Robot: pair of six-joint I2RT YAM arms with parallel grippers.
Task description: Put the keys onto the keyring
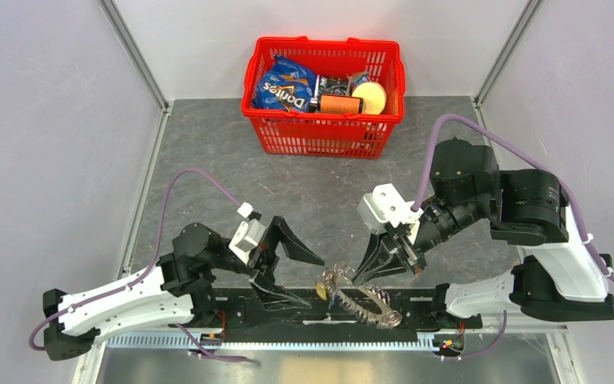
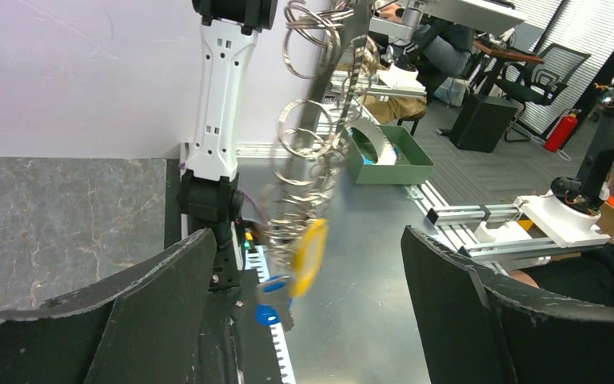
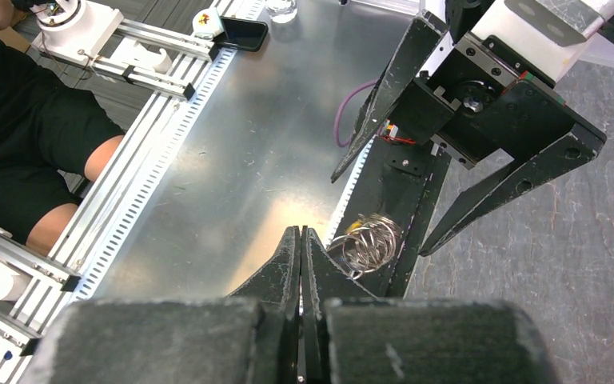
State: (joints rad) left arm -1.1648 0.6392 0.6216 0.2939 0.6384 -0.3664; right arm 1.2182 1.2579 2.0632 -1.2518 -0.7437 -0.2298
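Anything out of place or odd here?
The keyring dangles from the shut right gripper as a stretched, blurred string of loops near the front edge of the table, ahead of the open left gripper, with the yellow key and blue key at its lower end.

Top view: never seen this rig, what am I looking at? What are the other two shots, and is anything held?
The top view looks down from above and behind two robot arms, the left arm and the right arm, bolted at the near edge of a grey table. Each ends in a two-finger claw. The other two shots come from a camera on each wrist, so each shows its own fingers at the bottom.

On the table a red basket holds a chip bag and other groceries.

The right claw is shut and appears to pinch the keyring, a bunch of metal rings. The left claw is open and holds nothing. In the left wrist view the keyring hangs between its fingers, with a yellow key and a blue key at the lower end, both blurred.
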